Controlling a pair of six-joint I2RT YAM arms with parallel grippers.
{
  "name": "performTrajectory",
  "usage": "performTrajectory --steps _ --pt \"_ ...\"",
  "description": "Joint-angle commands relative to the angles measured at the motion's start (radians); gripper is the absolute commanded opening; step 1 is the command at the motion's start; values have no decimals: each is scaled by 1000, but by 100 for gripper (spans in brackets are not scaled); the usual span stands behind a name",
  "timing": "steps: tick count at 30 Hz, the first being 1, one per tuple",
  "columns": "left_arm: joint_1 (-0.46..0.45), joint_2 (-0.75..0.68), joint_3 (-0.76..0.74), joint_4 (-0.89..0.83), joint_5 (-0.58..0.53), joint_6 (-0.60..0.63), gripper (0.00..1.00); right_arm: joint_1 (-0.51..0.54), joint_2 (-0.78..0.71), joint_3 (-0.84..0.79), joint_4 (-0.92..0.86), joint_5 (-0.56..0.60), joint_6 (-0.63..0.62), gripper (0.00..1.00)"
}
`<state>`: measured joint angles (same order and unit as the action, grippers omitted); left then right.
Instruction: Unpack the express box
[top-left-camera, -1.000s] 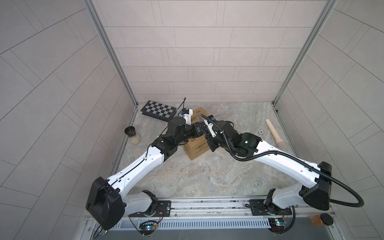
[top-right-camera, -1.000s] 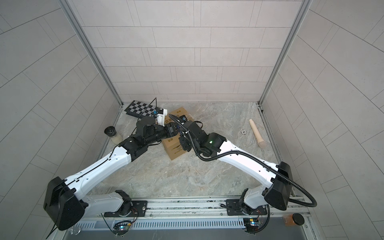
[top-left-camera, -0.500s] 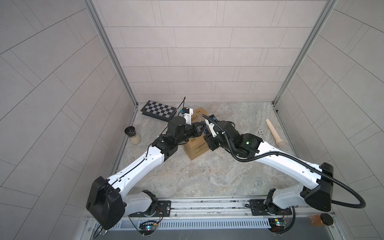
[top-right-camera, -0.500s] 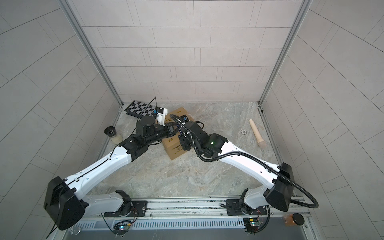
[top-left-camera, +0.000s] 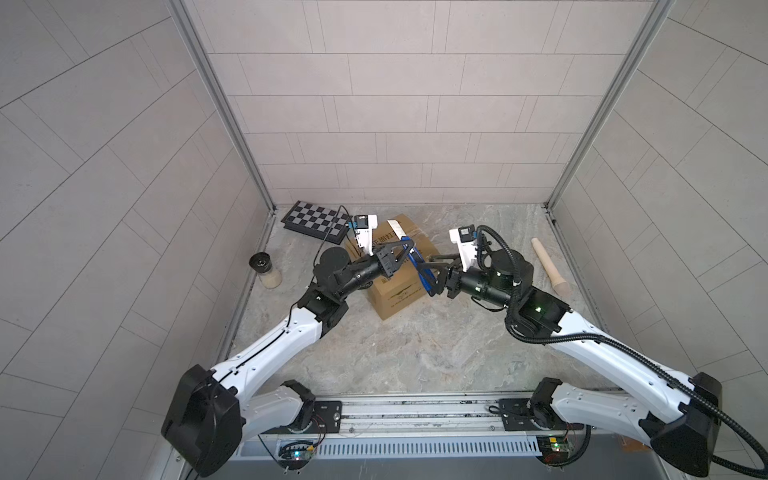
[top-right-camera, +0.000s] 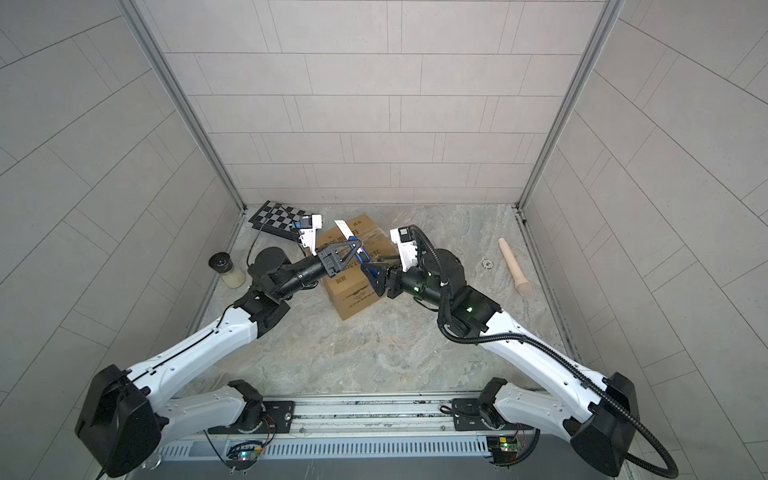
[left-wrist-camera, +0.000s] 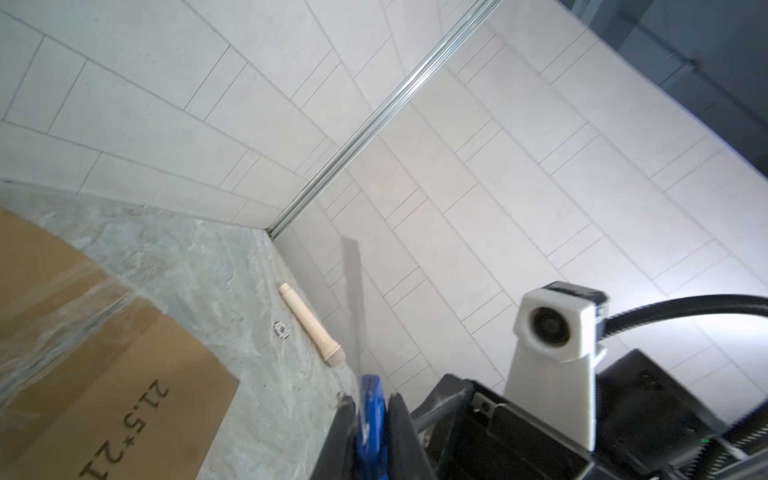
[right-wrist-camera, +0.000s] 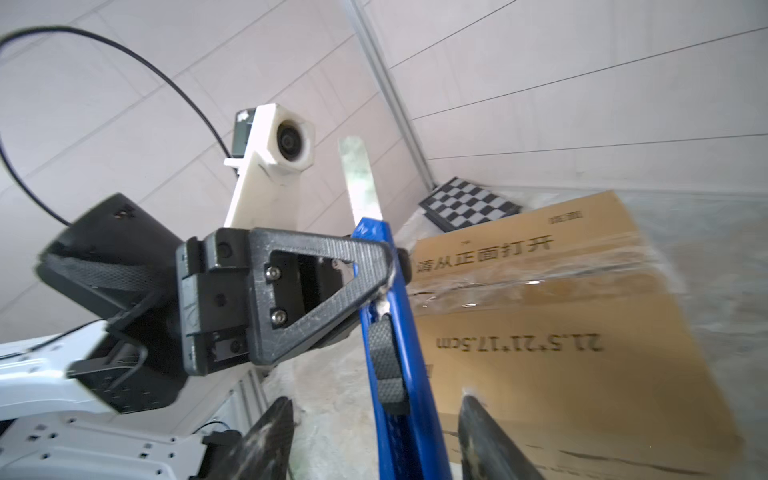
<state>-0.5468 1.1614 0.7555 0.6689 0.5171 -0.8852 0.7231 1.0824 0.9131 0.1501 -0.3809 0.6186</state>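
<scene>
The black left gripper (right-wrist-camera: 392, 259) holds a blue utility knife (right-wrist-camera: 397, 286); the express box (right-wrist-camera: 561, 374) beyond is brown with black print.

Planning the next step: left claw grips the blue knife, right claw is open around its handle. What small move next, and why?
Probably close the right claw on the handle of the knife: the left claw clamps it, its blade is out, and tape on the express box looks uncut.
</scene>
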Motion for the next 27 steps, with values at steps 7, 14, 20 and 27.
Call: performTrajectory --steps 7,14,20,27 --pt "24 24 -67 457 51 -186 0 9 49 -30 325 -144 135 52" --pt "27 38 -67 486 52 -208 0 9 55 -37 353 -136 162 28" --pt "26 23 -62 399 53 -170 3 -24 26 -2 180 -45 117 0" --pt "69 -168 -72 -214 -149 47 100 -239 -32 88 -262 190 23 0"
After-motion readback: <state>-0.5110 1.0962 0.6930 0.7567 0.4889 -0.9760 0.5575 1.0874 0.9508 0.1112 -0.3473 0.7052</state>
